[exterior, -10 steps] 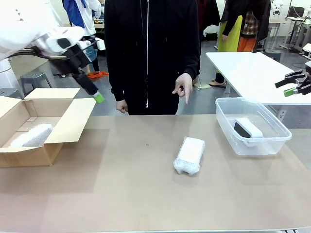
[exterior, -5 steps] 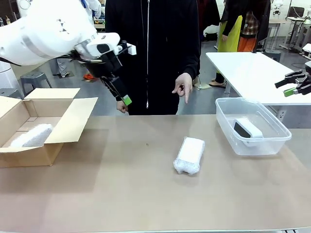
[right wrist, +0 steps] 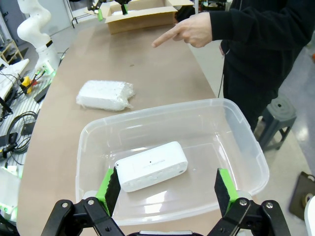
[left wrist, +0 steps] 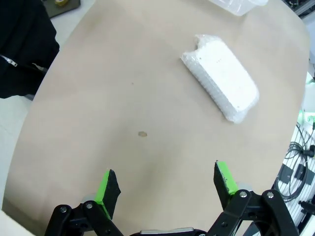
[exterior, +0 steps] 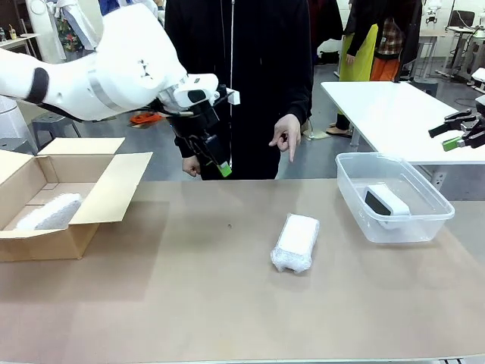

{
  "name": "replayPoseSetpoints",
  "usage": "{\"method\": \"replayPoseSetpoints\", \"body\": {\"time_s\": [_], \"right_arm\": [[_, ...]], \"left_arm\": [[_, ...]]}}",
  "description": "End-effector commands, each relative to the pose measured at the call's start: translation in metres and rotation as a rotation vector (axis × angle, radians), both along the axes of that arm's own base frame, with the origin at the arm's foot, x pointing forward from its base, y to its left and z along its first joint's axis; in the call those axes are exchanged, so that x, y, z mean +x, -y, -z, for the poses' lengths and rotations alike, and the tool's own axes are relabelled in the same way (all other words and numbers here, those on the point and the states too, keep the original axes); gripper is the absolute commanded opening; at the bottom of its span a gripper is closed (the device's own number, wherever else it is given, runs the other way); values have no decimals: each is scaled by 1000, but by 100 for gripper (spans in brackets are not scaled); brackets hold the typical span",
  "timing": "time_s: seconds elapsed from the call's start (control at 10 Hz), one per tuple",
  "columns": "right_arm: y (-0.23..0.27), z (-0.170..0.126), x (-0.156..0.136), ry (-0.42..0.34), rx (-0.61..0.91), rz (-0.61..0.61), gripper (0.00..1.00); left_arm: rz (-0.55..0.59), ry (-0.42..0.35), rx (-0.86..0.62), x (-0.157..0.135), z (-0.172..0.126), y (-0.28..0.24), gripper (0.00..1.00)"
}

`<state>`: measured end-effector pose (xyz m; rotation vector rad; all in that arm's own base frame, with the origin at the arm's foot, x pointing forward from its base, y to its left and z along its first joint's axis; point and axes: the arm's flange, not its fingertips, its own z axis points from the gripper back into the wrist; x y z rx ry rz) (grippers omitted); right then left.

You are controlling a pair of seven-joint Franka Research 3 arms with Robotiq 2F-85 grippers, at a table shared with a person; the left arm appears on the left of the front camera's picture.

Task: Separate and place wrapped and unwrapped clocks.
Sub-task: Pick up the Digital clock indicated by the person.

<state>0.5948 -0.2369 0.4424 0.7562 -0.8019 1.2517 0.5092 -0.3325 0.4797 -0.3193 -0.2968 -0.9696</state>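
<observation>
Two wrapped clocks are sitting well apart: the boxed bundle is lying in the cardboard box, and the loose bundle is lying mid-table. The bare clock is resting in the clear tub. The left gripper is hovering spread wide and carrying nothing. The right gripper is hanging over the tub, just as wide and empty. I'm guessing the loose bundle is light and squishy with slick-ish wrap, though stiffness is hard to judge. I'd be pinching gently across its narrow middle.
</observation>
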Motion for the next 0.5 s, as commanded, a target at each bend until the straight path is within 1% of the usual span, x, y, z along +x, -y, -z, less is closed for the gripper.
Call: {"method": "replayPoseSetpoints", "body": {"time_s": [0.0, 0.2, 0.4], "right_arm": [[-2, 1, 0, 0, 7, -2, 100], [-2, 1, 0, 0, 7, -2, 100], [-2, 1, 0, 0, 7, -2, 100]], "left_arm": [[-36, 16, 20, 11, 3, 16, 100], [-48, 24, 8, 14, 12, 20, 100], [-49, 10, 6, 14, 18, 20, 100]]}}
